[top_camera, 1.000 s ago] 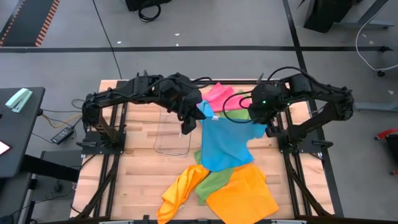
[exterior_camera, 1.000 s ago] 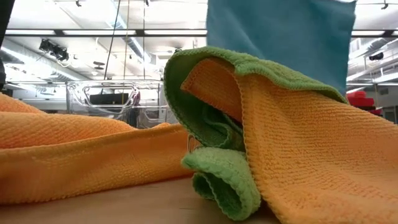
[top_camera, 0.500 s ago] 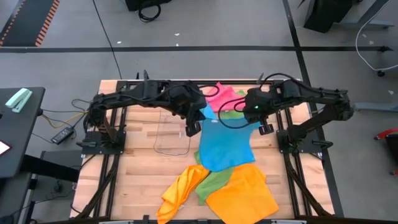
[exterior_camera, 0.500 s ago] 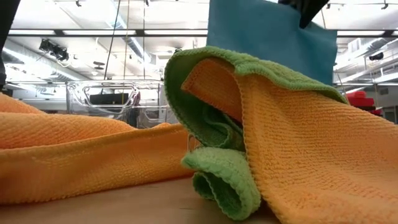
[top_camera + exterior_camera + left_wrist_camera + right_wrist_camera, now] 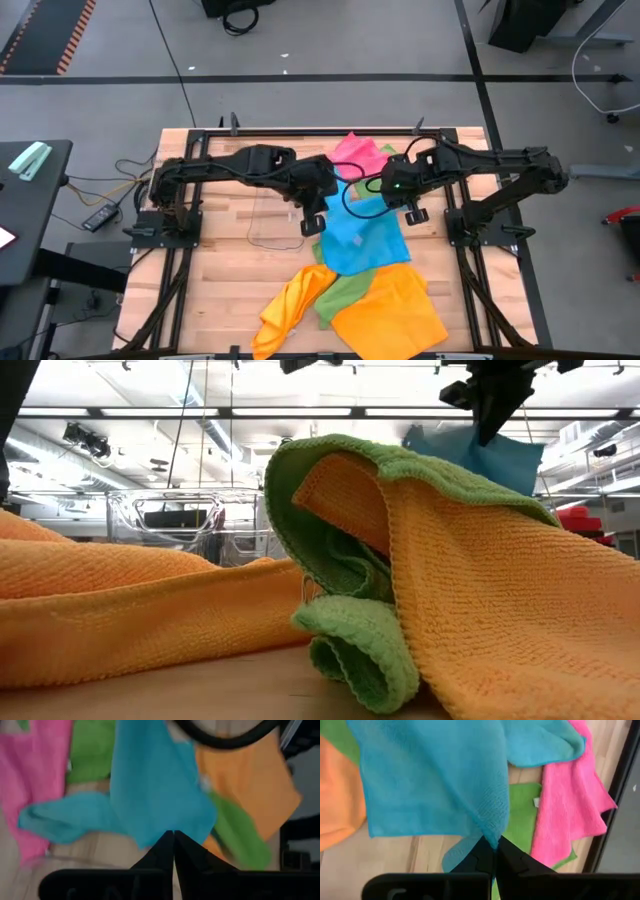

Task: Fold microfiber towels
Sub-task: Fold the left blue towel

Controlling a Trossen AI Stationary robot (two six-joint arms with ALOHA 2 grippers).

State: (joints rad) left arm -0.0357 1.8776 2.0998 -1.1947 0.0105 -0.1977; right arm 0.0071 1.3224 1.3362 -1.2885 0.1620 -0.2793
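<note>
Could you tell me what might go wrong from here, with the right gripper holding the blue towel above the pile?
1. The right gripper alone pinches the blue towel only at its edge, so a corner may slip free.
2. Its lower part drapes onto the green towel and the orange towel; pulling may drag them along.
3. One end is already bunched near the pink towel, so the fold may come out uneven.

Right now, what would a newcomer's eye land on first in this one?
The sky-blue towel at mid-table, pinched by the right arm: the right gripper is shut on an edge of it. Next come the orange towels heaped with a green towel at the near edge, and the pink towel at the far edge.
</note>
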